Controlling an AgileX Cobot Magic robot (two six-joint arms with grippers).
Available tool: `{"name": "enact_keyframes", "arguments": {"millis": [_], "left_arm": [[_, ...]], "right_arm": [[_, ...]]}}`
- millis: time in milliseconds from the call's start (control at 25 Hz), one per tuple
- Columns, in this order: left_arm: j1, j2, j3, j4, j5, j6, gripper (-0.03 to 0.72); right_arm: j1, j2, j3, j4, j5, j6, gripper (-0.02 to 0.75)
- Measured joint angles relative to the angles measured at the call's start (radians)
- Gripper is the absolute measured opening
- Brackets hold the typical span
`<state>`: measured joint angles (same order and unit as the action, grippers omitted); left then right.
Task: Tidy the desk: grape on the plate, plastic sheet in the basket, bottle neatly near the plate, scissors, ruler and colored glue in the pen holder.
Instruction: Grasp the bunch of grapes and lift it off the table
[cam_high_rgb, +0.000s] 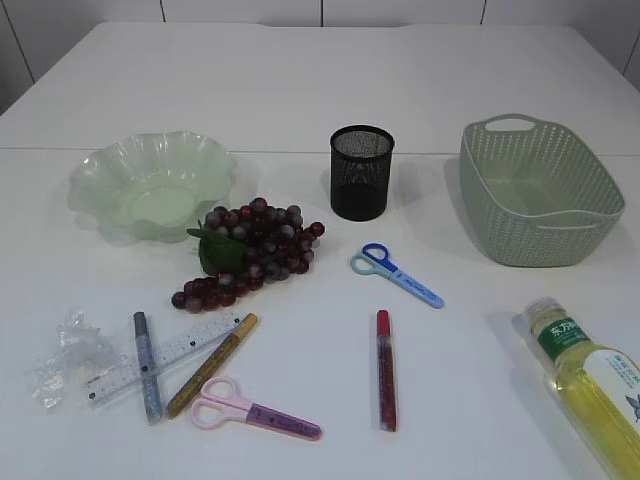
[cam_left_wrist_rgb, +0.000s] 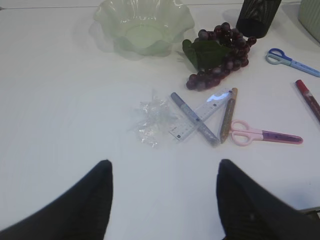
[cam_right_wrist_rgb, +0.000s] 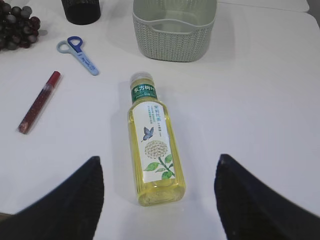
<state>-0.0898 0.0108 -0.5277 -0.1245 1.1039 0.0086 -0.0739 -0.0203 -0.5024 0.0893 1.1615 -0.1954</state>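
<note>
both sets of fingers spread wide, nothing held: left gripper (cam_left_wrist_rgb: 162, 200) hovering short of the crumpled plastic sheet (cam_left_wrist_rgb: 150, 120), right gripper (cam_right_wrist_rgb: 157, 200) lined up behind the bottle (cam_right_wrist_rgb: 154, 142). probably poised so for first picks. everything loose on the desk: grape (cam_high_rgb: 250, 250) beside plate (cam_high_rgb: 150, 185), ruler (cam_high_rgb: 165, 360) crossed by glue sticks. bottle lying flat, label chinese, butterfly and flower print, characters too small to read reliably.

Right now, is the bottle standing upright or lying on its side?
Lying on its side. The bottle rests flat on the white table, its label facing up and its cap pointing toward the basket.
</note>
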Motion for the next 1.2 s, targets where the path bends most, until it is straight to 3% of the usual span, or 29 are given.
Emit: {"name": "enact_keyframes", "arguments": {"millis": [600, 1200], "left_arm": [[0.000, 0.025, -0.015, -0.002, 0.005, 0.000, 0.474], [0.000, 0.641, -0.418, -0.017, 0.058, 0.000, 0.473]], "right_arm": [[0.000, 0.000, 0.000, -0.001, 0.000, 0.000, 0.539], [0.000, 0.000, 0.000, -0.001, 0.000, 0.000, 0.538]]}}
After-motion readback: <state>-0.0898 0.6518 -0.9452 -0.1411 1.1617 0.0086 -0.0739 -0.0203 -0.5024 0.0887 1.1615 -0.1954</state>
